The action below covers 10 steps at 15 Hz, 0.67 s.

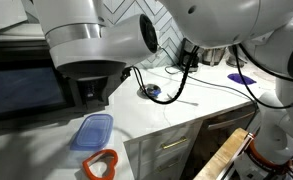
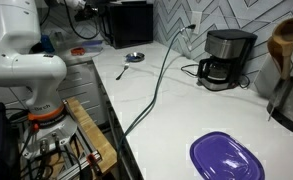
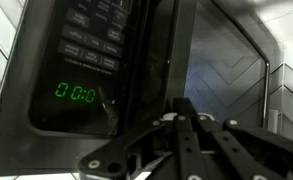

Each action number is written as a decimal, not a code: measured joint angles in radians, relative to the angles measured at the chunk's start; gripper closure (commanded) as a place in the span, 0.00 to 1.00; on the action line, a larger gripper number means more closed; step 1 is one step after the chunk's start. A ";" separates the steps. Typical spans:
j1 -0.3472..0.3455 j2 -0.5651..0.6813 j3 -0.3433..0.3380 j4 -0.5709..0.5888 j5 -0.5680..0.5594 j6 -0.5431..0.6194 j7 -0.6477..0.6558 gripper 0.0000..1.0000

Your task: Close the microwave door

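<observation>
In an exterior view, the microwave (image 1: 26, 92) is sitting at the far left of the white worktop (image 1: 186, 110), partly hidden by the robot's arm (image 1: 96, 35).

In the wrist view, the button panel (image 3: 91, 40) is filling the left of the picture, with its green clock (image 3: 76, 93) glowing 0:00. Just right of it, the microwave door (image 3: 231, 70) is standing with its free edge beside the panel. A dark strip is showing between them, so the door is probably resting slightly ajar, though the picture is too dim to be sure. The hand (image 3: 182, 110) is hovering low in the middle, close in front of that edge. Its fingers are seemingly pressed together and gripping nothing.

The door is likely a light, rigid panel, swinging easily on its hinge. Its large glass window is better left unpressed. The black frame near the free edge is offering the best place for contact. No grip is needed, only a flat, steady push there to get the latch catching.
</observation>
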 measured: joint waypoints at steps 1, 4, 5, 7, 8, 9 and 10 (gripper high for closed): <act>0.000 0.001 -0.006 0.000 -0.002 0.000 0.000 1.00; -0.003 0.003 -0.017 0.000 -0.007 0.000 0.000 1.00; -0.003 0.003 -0.017 0.001 -0.006 0.001 0.000 1.00; -0.008 0.003 -0.013 0.006 0.014 0.001 -0.010 1.00; -0.016 0.003 -0.007 0.012 0.035 0.001 -0.026 1.00; -0.027 0.000 0.003 0.017 0.068 0.007 -0.052 1.00; -0.045 -0.006 0.018 0.021 0.112 0.015 -0.086 1.00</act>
